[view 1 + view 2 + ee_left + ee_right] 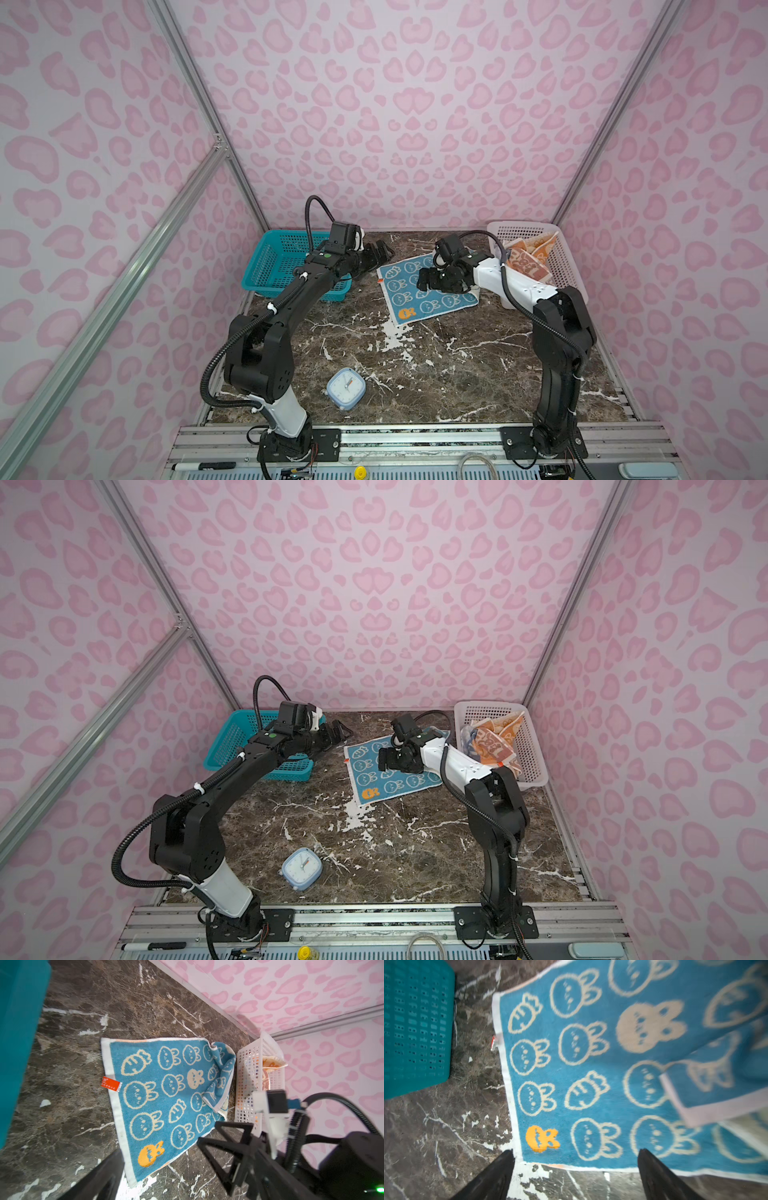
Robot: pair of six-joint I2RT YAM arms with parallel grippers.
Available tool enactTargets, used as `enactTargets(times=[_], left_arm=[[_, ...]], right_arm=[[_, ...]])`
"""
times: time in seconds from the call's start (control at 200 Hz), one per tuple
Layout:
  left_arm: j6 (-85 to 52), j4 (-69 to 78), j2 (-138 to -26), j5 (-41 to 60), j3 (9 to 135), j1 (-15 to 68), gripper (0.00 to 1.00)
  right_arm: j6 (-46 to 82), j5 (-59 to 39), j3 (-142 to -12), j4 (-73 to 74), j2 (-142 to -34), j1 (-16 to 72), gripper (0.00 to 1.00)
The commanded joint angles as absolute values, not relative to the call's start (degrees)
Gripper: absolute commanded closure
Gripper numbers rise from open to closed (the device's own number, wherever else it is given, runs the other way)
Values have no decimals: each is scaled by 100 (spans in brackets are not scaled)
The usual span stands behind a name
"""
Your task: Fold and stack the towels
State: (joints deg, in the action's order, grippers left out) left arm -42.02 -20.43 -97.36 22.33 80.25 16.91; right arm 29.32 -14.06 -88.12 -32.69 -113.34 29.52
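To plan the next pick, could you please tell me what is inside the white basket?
The white basket holds a crumpled orange towel and a lettered striped towel. Whatever lies under them, and the basket floor there, is covered.

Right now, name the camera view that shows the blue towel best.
Left wrist: nearly the whole blue towel shows, one edge rumpled. The right wrist view crops it; in both top views the right arm covers part.

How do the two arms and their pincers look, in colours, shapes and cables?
The left arm and right arm are black with one white link each. A black ribbed hose runs along each, under white ties. The left pincer and right pincer have black tapered fingers.
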Motion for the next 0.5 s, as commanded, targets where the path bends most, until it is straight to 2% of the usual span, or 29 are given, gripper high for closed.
enactTargets(times=[0.0, 0.25, 0.495], left_arm=[[-4315, -2041, -9674, 2301, 7893, 1474, 2], [-4297, -1957, -9623, 2478, 7813, 1388, 2], [-4010, -2182, -9659, 2157, 7944, 1564, 2]], right_arm=[[3454, -1928, -8717, -2538, -11594, 3099, 5], [3649, -2206, -8833, -2320, -12231, 3399, 5], [3334, -1969, -7937, -2505, -11854, 3206, 4]])
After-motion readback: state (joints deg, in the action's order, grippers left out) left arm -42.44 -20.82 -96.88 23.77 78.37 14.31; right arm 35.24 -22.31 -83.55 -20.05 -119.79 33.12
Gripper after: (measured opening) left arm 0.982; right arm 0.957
